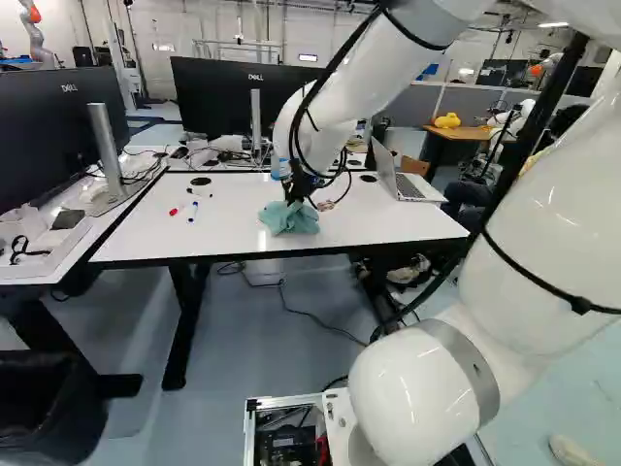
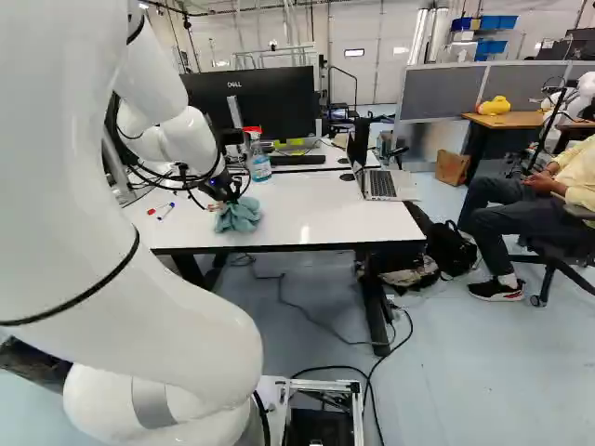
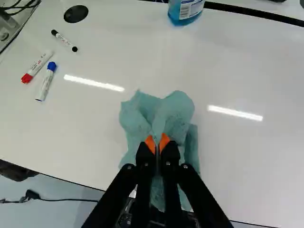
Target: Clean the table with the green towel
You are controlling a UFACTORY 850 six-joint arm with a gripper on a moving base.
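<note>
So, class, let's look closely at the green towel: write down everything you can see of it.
The green towel is a pale blue-green cloth, soft-looking, crumpled into rounded folds, with a flatter flap at one side. It lies bunched on the white table, near the edge closest to the base. The gripper pinches it from above between its orange-padded fingers, hiding part of it.

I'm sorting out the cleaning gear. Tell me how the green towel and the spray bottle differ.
The green towel lies crumpled; the spray bottle stands upright. The towel is plain green cloth, while the bottle holds blue liquid and has a label. The gripper is shut on the towel; nothing grips the bottle. Both rest on the white table.
</note>
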